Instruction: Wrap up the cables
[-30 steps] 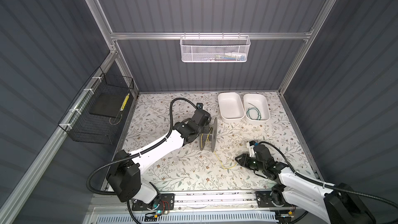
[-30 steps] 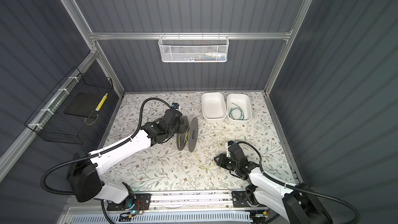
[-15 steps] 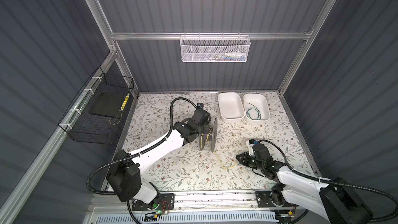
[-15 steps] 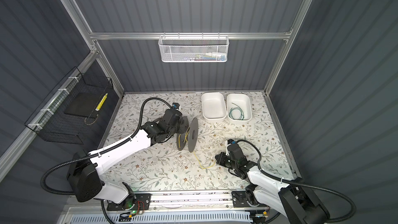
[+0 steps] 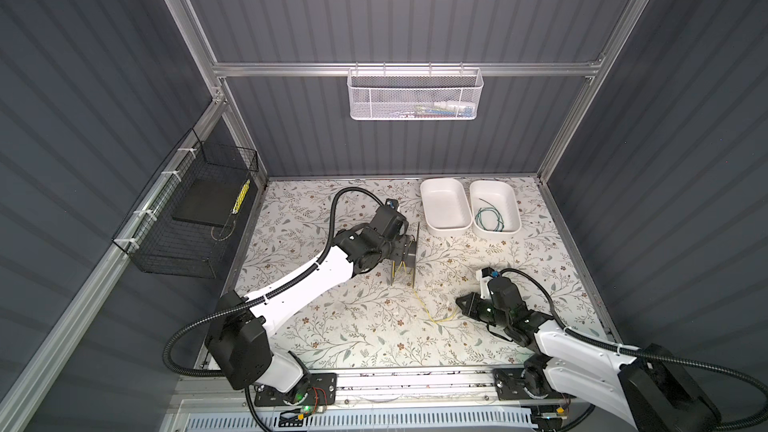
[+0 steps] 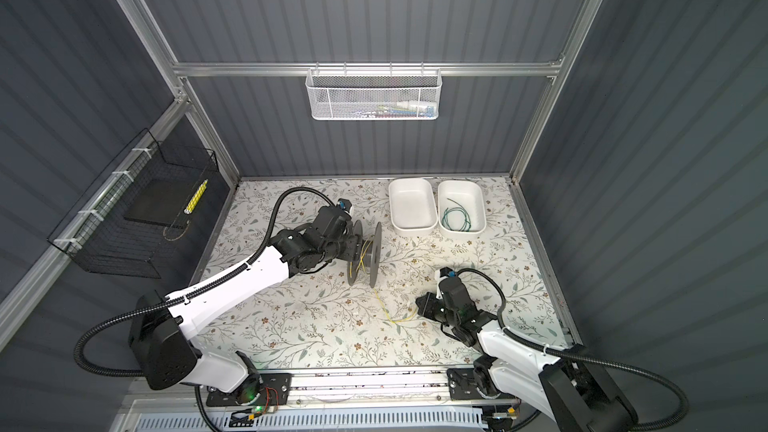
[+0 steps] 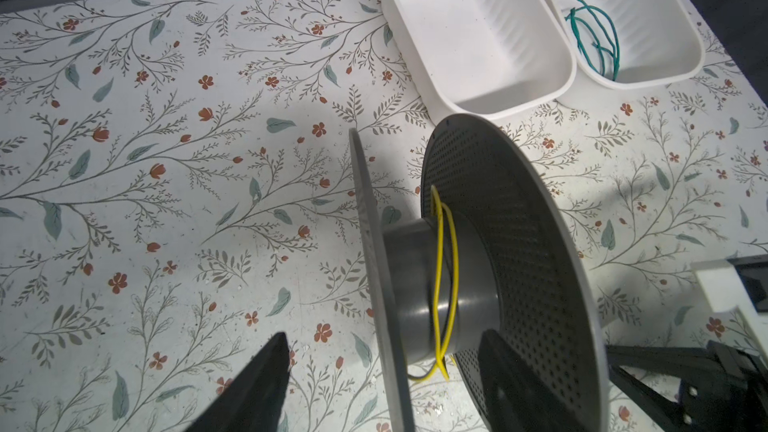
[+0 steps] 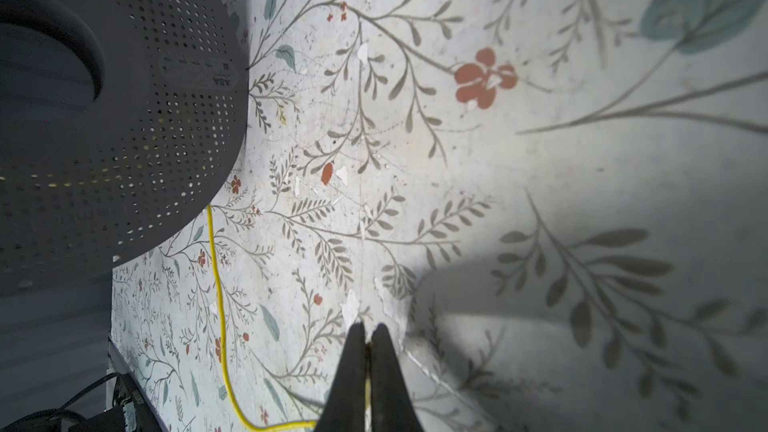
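yellow cable [image 8: 217,276] trailing off grey spool [image 7: 540,263], white bin [image 5: 494,191] behind holding green wire [image 7: 590,8]

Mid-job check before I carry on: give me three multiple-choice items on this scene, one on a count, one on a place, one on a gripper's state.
1. How many white plastic tubs stand on the floral table? A) one; B) two; C) three.
2. The thin green wire lies: A) in the tub on the right arm's side; B) in the other tub; C) bare on the table.
3. The right gripper is: A) open; B) shut on the thin yellow wire; C) shut on the green wire.

Answers: 1 B, two tubs stand side by side in both top views. 2 A, the green loops show inside that tub. 3 B, yellow shows between the closed fingers in the right wrist view.
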You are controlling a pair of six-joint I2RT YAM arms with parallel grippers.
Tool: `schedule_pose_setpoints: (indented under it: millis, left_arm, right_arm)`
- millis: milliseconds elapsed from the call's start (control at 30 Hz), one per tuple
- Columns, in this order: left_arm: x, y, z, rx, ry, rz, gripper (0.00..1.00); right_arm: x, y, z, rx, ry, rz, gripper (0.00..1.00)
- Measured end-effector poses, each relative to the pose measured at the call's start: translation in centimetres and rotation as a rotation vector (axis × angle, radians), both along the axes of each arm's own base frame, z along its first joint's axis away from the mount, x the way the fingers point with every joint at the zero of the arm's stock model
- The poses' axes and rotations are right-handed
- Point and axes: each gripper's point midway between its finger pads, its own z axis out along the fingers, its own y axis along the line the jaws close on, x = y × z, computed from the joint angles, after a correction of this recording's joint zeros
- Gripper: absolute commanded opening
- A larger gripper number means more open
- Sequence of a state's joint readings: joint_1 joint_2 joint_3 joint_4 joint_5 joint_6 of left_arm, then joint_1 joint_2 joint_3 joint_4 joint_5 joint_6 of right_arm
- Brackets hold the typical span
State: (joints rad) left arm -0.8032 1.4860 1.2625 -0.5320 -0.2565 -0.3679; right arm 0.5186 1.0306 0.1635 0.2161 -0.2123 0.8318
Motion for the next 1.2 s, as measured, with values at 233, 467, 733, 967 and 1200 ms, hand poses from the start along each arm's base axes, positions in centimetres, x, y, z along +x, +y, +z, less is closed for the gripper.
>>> schedule_pose_setpoints:
  millis: [233, 467, 733, 967, 1200]
  left_arm:
    - [-0.7, -0.8, -1.0, 0.031, 0.011, -0.023, 0.58]
    - [-1.7, -1.4, -1.7, 0.076, -0.008, -0.027, 0.58]
    - [-3.0, -0.4, -4.1, 0.133, 0.010, 0.015, 0.43]
    - [-3.7, 1.2, -5.0, 0.139, 0.016, 0.058, 0.35]
    - [-3.3, 0.4, -4.5, 0.098, -0.006, 0.054, 0.41]
  right_arm:
    - [0.0, 0.1, 0.1, 0.001, -0.004, 0.002, 0.00]
    - [0.1, 0.0, -0.1, -0.003, -0.003, 0.000, 0.00]
    - [0.2, 0.1, -0.2, -0.003, -0.002, 0.000, 0.00]
    - [0.4, 0.2, 0.1, 0.006, -0.017, 0.000, 0.00]
    - [0.8, 0.4, 0.6, 0.019, -0.039, 0.000, 0.00]
